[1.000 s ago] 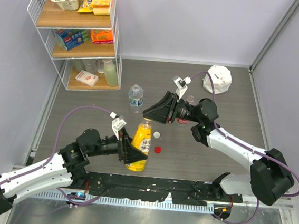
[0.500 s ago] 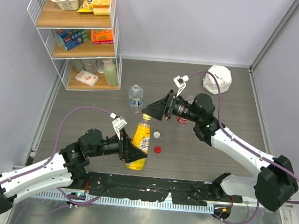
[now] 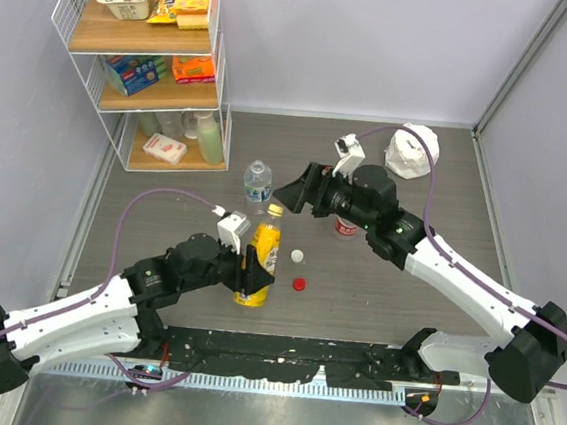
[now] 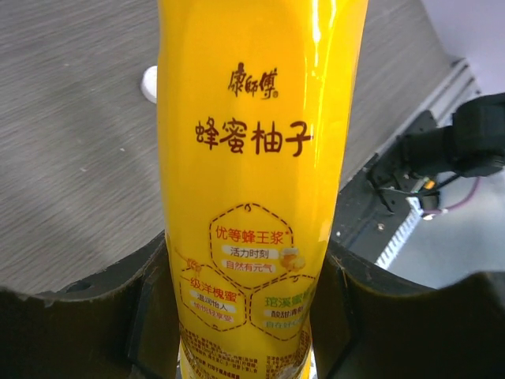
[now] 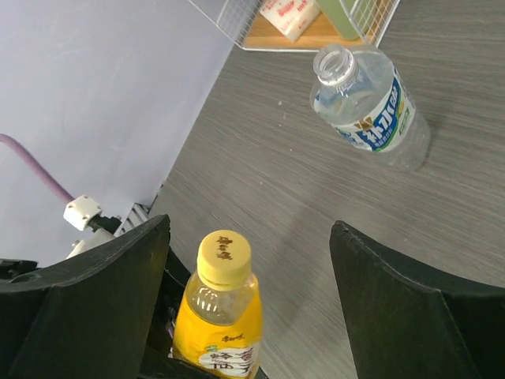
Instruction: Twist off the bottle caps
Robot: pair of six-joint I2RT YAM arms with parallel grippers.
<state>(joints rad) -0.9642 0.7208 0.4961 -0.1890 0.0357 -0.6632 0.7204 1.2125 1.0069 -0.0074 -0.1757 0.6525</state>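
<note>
A yellow-orange bottle (image 3: 262, 256) is held tilted above the table, and my left gripper (image 3: 248, 275) is shut on its lower body. In the left wrist view the fingers press both sides of this bottle (image 4: 260, 197). Its yellow cap (image 5: 224, 257) sits on the neck. My right gripper (image 5: 250, 225) is open, its fingers spread wide to either side of the cap without touching it. From the top camera, the right gripper (image 3: 291, 197) hovers just behind the cap (image 3: 275, 211). A white cap (image 3: 297, 256) and a red cap (image 3: 299, 283) lie loose on the table. The blue-white label bottle (image 5: 367, 106) stands uncapped.
A red-label bottle (image 3: 345, 226) stands partly hidden behind the right arm. A wire shelf rack (image 3: 143, 58) with boxes and bottles fills the back left corner. A crumpled white bag (image 3: 413, 150) lies at the back right. A black rail (image 3: 280, 353) runs along the near edge.
My right gripper has opened off the yellow cap and drawn back a little. The left arm has brought the yellow bottle more upright and slightly farther from the near edge.
</note>
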